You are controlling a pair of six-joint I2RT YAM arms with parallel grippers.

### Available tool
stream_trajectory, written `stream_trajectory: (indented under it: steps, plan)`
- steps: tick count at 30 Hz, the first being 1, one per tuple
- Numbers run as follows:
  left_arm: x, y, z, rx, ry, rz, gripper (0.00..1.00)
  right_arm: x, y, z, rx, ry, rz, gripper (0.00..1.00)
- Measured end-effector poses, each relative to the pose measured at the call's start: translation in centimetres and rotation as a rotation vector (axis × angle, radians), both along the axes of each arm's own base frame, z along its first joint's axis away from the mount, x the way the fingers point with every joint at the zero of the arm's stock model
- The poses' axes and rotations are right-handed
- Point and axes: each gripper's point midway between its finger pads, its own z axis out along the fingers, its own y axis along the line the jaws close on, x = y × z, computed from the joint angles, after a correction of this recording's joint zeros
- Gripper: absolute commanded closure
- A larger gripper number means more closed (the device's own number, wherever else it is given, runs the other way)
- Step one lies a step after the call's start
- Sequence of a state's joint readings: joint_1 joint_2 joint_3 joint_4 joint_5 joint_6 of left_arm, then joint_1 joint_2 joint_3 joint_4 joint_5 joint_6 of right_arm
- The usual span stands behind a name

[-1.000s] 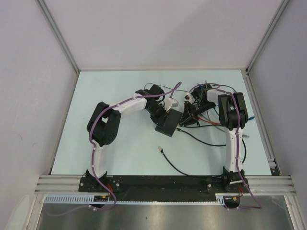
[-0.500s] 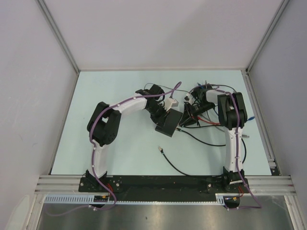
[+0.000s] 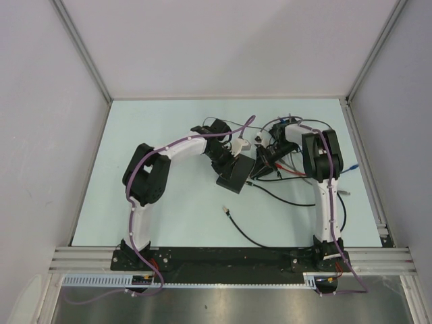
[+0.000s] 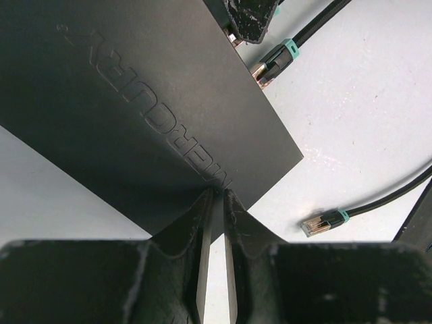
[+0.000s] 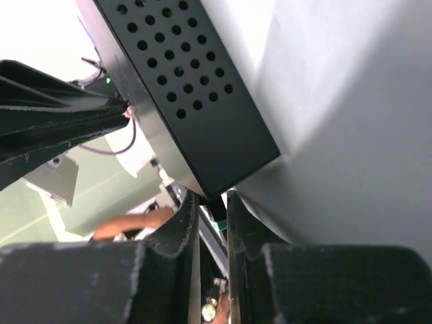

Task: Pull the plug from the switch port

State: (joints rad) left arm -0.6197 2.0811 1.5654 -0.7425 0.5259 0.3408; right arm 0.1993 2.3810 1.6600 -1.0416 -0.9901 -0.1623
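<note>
Closing from a wider spread, the right gripper now pinches the plug between its 2 fingertips, at the black box edge where the switch port sits hidden. The left gripper stays shut, resting on the box's top face. Extraction can likely begin.

The pale green table bears 1 loose black cable with a free connector, plus tangled cables.

Embossed "MERCU…" lettering, last letters unclear, on switch box face
</note>
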Motion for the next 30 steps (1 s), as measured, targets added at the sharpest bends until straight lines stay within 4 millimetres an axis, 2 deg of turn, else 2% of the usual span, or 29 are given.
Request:
stream_trajectory:
  steps: [9, 15, 23, 30]
  plan:
    - [0.02, 0.00, 0.00, 0.000, -0.001, 0.000, 0.81, -0.17, -0.13, 0.03, 0.068, -0.029, 0.115, 0.99]
    - [-0.09, -0.03, -0.01, 0.002, 0.001, -0.002, 0.81, -0.55, -0.19, -0.03, 0.066, 0.005, 0.129, 0.99]
    - [-0.14, -0.03, -0.01, 0.002, 0.002, -0.003, 0.81, -0.91, -0.22, 0.01, 0.043, 0.013, 0.086, 1.00]
    - [-0.05, -0.10, -0.01, 0.001, -0.003, -0.003, 0.81, 0.06, -0.59, 0.15, 0.016, 0.008, 0.000, 1.00]
